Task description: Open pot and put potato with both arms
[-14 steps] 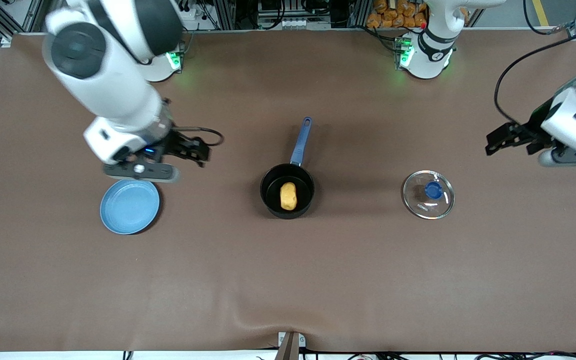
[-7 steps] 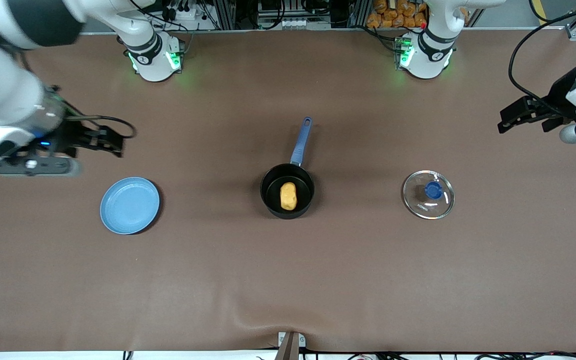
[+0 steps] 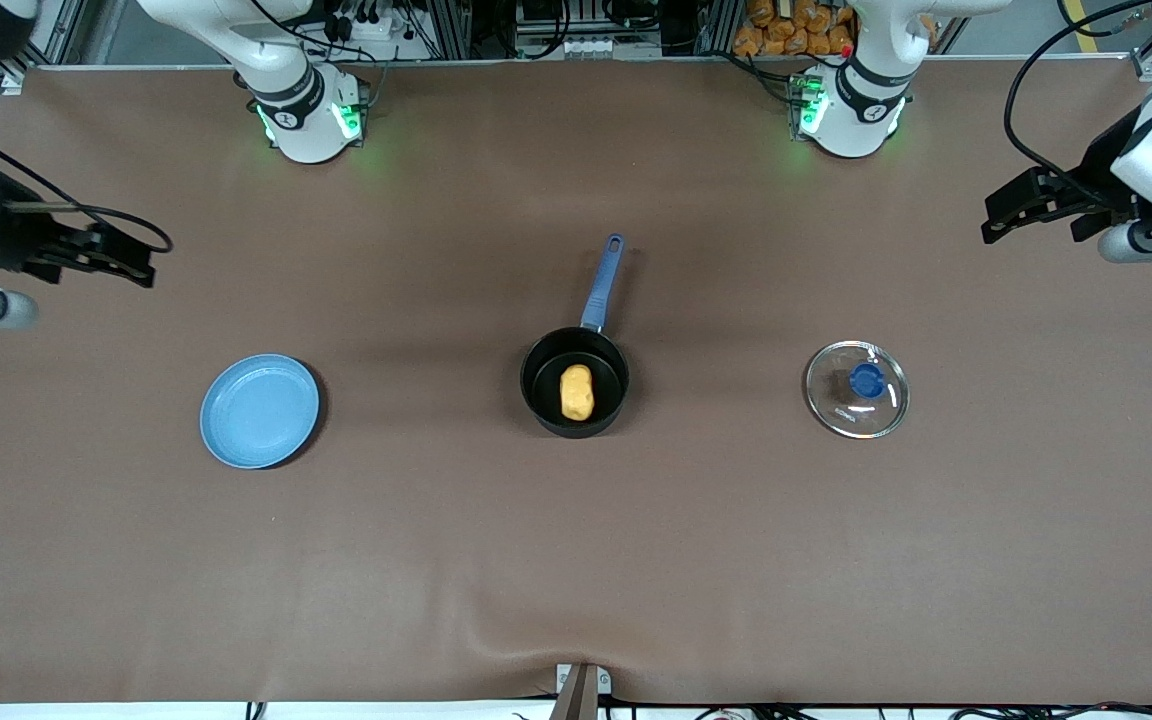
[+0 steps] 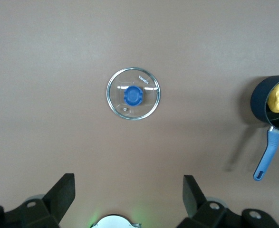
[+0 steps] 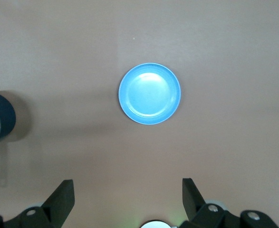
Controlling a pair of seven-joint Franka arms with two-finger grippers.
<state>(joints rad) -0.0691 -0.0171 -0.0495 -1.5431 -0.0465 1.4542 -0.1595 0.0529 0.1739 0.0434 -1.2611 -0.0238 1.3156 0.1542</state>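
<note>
My left jaws [image 3: 998,222] stand wide apart and hold nothing, up over the brown table [image 3: 576,560] at the left arm's end; my right jaws [image 3: 131,263] are just as wide and just as empty, over the right arm's end. A second ago the right jaws hung high up, nearer the table's middle than the flat blue plate [image 3: 259,411] — now both arms have pulled out toward the table's ends and are well apart from everything on it.

The clear glass lid with its blue knob [image 3: 857,389] lies flat on the table toward the left arm's end, off the small round black saucepan with the long blue handle [image 3: 575,382]. That pot sits open in the middle, and the lumpy yellow-orange potato [image 3: 576,392] lies inside it. The plate is bare.

Lid off, potato in — I judge the task done, and this retreat as the closing move.
</note>
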